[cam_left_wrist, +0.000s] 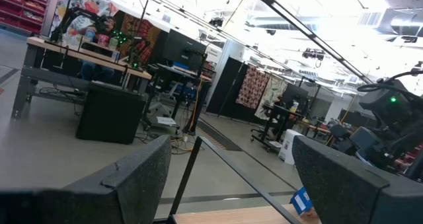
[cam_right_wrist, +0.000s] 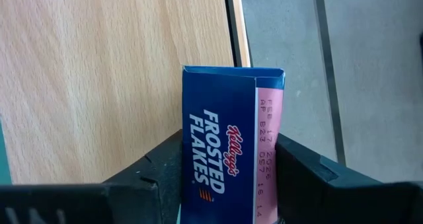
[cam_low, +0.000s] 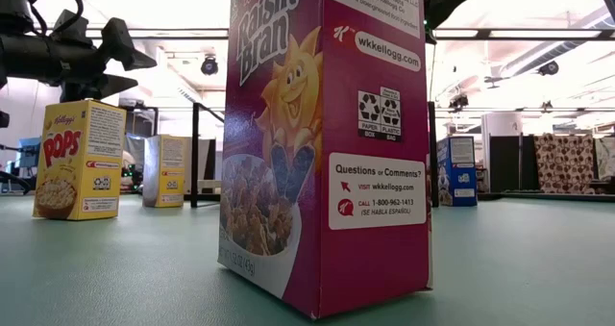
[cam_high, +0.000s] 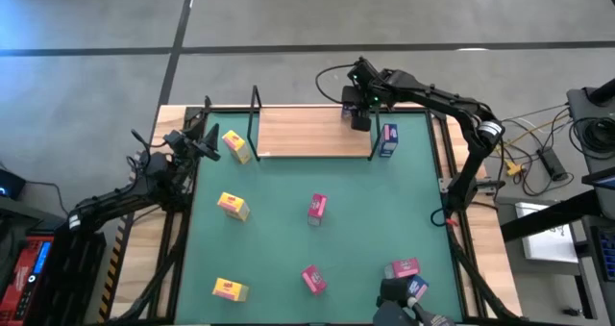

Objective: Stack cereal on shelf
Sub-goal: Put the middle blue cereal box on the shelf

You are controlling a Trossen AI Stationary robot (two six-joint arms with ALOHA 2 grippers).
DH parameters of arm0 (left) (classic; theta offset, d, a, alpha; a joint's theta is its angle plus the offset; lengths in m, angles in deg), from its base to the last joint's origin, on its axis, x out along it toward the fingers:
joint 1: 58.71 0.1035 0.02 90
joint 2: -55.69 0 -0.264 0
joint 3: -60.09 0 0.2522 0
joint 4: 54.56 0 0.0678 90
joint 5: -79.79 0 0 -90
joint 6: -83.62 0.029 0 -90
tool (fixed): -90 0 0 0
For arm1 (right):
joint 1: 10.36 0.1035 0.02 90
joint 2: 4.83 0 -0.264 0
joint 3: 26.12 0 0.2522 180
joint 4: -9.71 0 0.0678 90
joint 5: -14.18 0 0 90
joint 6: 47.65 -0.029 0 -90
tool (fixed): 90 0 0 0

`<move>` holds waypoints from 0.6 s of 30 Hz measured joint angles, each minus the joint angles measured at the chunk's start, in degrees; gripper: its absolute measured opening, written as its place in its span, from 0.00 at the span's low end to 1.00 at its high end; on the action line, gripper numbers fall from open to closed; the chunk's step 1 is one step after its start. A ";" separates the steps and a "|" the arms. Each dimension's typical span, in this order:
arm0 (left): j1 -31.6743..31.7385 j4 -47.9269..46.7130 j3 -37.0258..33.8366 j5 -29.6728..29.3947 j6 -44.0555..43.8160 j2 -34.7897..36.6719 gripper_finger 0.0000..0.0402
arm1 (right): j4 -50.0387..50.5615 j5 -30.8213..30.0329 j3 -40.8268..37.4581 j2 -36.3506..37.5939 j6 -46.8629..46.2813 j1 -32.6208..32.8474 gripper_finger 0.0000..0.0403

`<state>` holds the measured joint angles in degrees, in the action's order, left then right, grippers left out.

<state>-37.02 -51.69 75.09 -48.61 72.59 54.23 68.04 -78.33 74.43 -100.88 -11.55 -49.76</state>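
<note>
Right claw (cam_right_wrist: 228, 178) is clamped on a blue cereal box (cam_right_wrist: 231, 145), one dark finger on each side of it. White "Frosted Flakes" lettering on the box, plus a pink side panel with a printed date code. The box is above the wooden shelf (cam_high: 312, 132), at its right end by the black wire upright (cam_high: 373, 138); the wrist view shows light wood grain beneath and beside the box. Can't tell whether it touches the board yet.

Left claw (cam_high: 204, 143) sits wide open at the counter's left edge, raised, nothing between its fingers (cam_left_wrist: 142, 178).

Other boxes on the green counter (cam_high: 279, 249):
- second blue box (cam_high: 388, 139) upright, just right of the shelf's right end
- yellow box (cam_high: 235, 145) just left of the shelf's left upright, near the left claw
- yellow box (cam_high: 233, 206) mid-left
- yellow box (cam_high: 230, 289) near the front left
- pink box (cam_high: 317, 207) at centre
- pink box (cam_high: 313, 279) toward the front
- pink box (cam_high: 402, 267) at front right, with a third blue box (cam_high: 415, 288) right beside it

In the low view, a magenta Raisin Bran box (cam_low: 322, 143) stands upright close to the camera: cartoon sun, bowl of cereal, recycling marks on its side. A yellow Pops box (cam_low: 79, 158) stands at left.
</note>
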 joint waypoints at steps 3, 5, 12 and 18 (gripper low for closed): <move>0.00 0.00 0.00 0.00 0.00 -0.01 0.74 | 0.01 0.10 0.00 0.00 0.00 -0.02 0.41; 0.01 0.01 0.00 -0.01 0.00 -0.01 0.74 | 0.03 1.64 0.00 0.00 0.01 -0.02 0.39; 0.01 0.01 0.02 0.00 0.00 0.00 0.74 | 0.03 4.50 0.00 0.00 0.01 -0.02 0.38; 0.01 0.01 0.00 -0.01 0.00 -0.01 0.74 | 0.01 4.31 0.00 0.00 -1.46 -0.05 0.40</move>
<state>-37.00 -51.69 75.09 -48.61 72.59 54.23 68.04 -74.01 74.43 -100.88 -13.01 -49.81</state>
